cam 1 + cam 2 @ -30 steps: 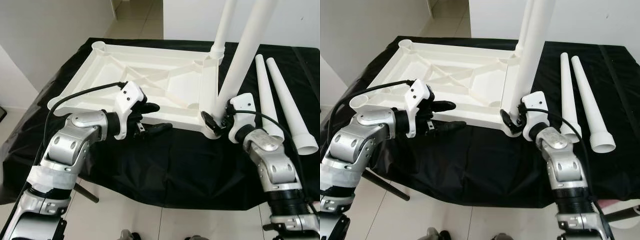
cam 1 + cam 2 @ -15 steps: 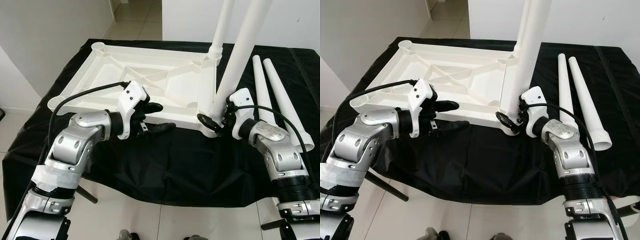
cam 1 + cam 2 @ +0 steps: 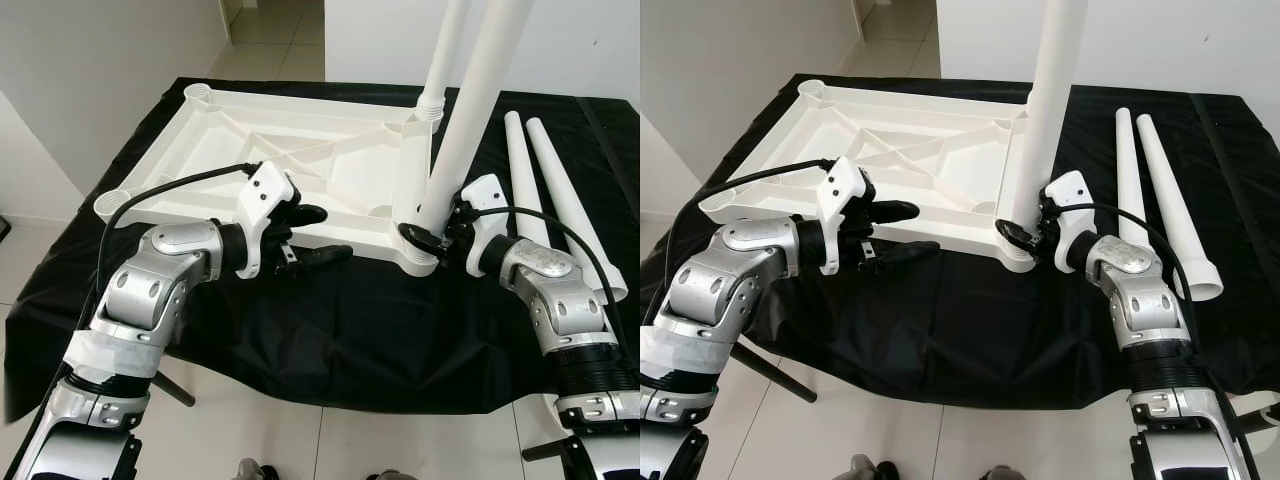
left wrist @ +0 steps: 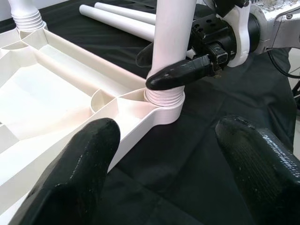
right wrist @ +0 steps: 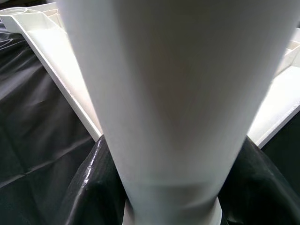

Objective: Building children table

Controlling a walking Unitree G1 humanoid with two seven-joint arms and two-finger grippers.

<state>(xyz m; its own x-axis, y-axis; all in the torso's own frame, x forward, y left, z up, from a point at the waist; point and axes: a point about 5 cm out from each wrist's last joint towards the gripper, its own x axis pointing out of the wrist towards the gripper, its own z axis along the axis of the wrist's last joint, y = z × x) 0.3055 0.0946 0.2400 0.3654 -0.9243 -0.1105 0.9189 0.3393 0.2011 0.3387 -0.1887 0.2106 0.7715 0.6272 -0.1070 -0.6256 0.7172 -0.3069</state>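
Observation:
A white table top (image 3: pixel 330 150) lies upside down on a black cloth. One white leg (image 3: pixel 445 50) stands in its far right corner socket. A second leg (image 3: pixel 472 115) stands in the near right corner socket (image 4: pixel 164 101), almost upright. My right gripper (image 3: pixel 425 232) is shut on this leg just above the socket, its black fingers (image 5: pixel 91 187) on either side of the leg (image 5: pixel 173 93). My left gripper (image 3: pixel 330 233) is open at the table top's near edge, holding nothing, with its fingers (image 4: pixel 79 173) wide apart.
Two loose white legs (image 3: pixel 535 190) lie side by side on the cloth to the right of the table top. The cloth-covered surface (image 3: pixel 330 330) ends close in front of me, with tiled floor below and a white wall to the left.
The leg in my right gripper has swung from leaning right to almost upright in the near right socket. My left gripper has stayed in place.

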